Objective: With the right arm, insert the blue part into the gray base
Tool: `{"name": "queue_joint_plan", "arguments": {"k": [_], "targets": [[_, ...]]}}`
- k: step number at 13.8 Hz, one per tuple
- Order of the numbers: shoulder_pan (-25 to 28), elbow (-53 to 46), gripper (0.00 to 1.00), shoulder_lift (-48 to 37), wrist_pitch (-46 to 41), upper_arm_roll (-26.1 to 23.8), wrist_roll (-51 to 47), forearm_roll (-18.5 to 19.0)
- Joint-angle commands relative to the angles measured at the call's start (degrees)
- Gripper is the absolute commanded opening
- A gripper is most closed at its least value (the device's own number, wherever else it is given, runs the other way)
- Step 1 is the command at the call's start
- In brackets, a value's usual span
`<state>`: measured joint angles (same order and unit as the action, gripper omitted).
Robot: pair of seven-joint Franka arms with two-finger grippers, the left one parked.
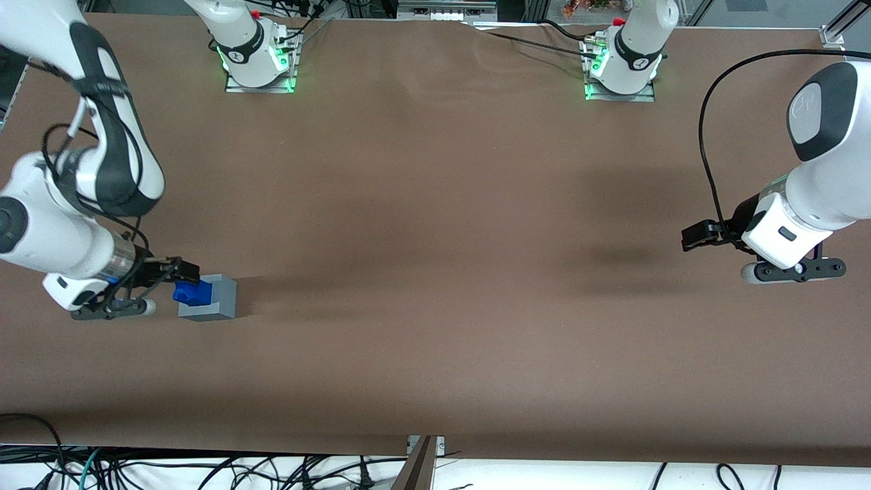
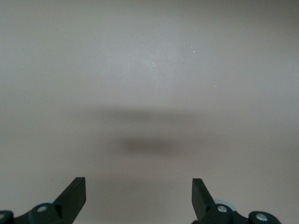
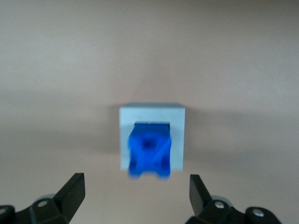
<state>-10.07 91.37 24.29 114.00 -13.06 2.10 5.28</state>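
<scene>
Down at the lower left of the front view, the right arm's gripper [image 1: 182,272] hovers with fingers spread and holding nothing, just beside the blue part [image 1: 191,292]. That part sits in the gray base [image 1: 212,299] recess. Backing straight away without brushing it seems the wisest course. Whether it is fully seated is hard to judge; one edge overhangs the rim in the wrist view.

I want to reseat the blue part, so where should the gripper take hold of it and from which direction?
Judging by the right wrist view, grip the blue part by the two flat side walls of the section standing proud of the gray base, coming straight down from above. The gripper is open with a gap wider than the part, and the base's rim blocks any lower hold.
</scene>
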Motion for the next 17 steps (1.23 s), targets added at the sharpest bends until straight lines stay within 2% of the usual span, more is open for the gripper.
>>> {"name": "queue_joint_plan", "arguments": {"k": [1,3,5,17], "targets": [[-0.38,1.18,0.99,-11.07,-10.6,-1.26,0.35,-0.62],[-0.38,-1.62,0.99,-16.8,-18.95,-1.26,0.97,-1.67],[-0.38,-5.84,0.99,-18.49,-23.81,-1.17,1.32,-4.74],[-0.38,-6.21,0.99,-19.63,-28.48,-1.35,0.97,-4.75]]}}
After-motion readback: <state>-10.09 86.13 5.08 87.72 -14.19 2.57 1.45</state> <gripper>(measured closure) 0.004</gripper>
